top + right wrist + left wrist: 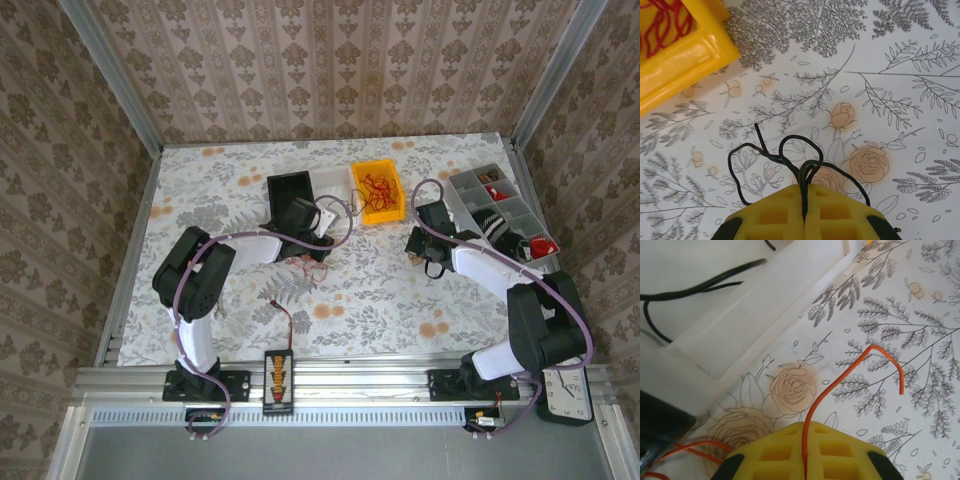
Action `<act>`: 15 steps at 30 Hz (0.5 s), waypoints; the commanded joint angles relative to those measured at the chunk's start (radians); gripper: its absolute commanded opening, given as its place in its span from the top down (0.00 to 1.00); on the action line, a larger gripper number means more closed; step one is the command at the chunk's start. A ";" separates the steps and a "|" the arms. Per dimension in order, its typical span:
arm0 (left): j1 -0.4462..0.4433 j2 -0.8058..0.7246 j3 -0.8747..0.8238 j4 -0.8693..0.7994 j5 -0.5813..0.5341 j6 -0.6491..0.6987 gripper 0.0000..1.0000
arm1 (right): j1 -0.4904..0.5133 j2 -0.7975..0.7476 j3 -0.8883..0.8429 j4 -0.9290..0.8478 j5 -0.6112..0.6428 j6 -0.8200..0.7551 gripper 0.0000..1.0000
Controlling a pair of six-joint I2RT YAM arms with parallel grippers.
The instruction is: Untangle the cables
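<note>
In the left wrist view my left gripper [805, 426] is shut on a thin orange wire [840, 385] that rises from between the yellow fingers and hooks over to the right above the tablecloth. More orange strands [690, 447] lie at the lower left. My right gripper [804, 189] is shut on a black wire [790, 152] that forms loose loops just ahead of its yellow fingers. From above, the left gripper [318, 243] sits mid-table with thin cables [300, 263] below it, and the right gripper [432, 265] is off to the right.
A yellow bin [360, 205] holding red wires [378, 185] stands at the back, beside a white tray [335, 182] and a black bin [290, 190]. A grey compartment box [500, 205] is at the right. A red-and-black lead [288, 322] runs to a plug block [278, 378] at the near edge.
</note>
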 commanded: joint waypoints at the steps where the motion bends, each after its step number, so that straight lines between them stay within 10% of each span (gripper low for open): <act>1: -0.017 -0.044 -0.023 0.056 0.001 -0.038 0.95 | 0.007 -0.031 0.017 0.034 -0.035 -0.014 0.99; 6: -0.005 -0.146 -0.079 0.175 -0.066 -0.094 0.49 | 0.055 0.058 0.179 0.074 -0.160 -0.077 0.98; 15: 0.100 -0.349 -0.201 0.213 -0.370 -0.257 0.41 | 0.116 0.451 0.694 -0.012 -0.281 -0.105 0.89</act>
